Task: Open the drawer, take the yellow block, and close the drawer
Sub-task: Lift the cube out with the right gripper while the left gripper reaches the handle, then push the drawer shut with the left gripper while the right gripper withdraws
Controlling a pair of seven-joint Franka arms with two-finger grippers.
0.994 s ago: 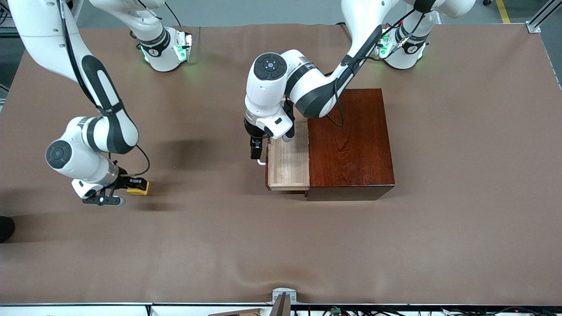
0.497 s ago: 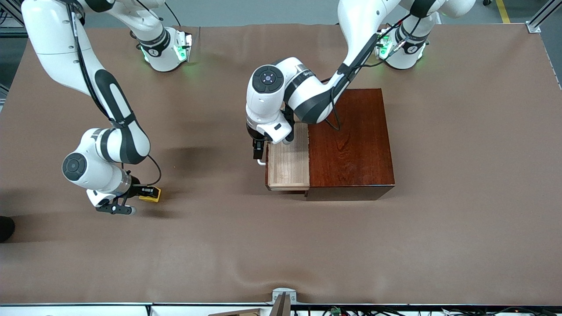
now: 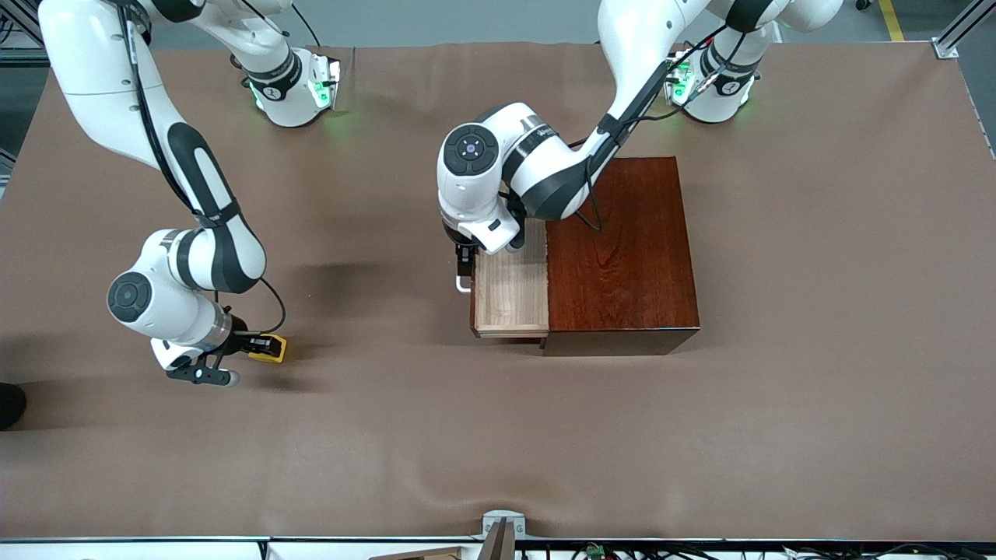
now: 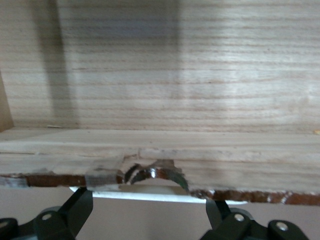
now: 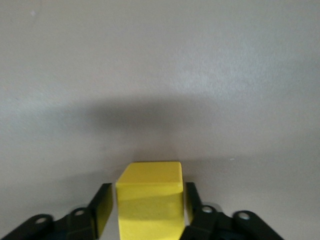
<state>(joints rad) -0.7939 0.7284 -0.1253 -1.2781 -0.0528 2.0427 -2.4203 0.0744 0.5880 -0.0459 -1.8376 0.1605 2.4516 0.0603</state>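
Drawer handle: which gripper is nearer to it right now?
Left. The left gripper sits at the drawer handle, fingers open; the right gripper is releasing the yellow block toward its own table end.

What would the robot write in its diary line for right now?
drawer: open | block: being released by right claw | left claw: open at handle

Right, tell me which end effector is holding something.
Neither: the right end effector is releasing the yellow block. The left end effector is open at the drawer handle.
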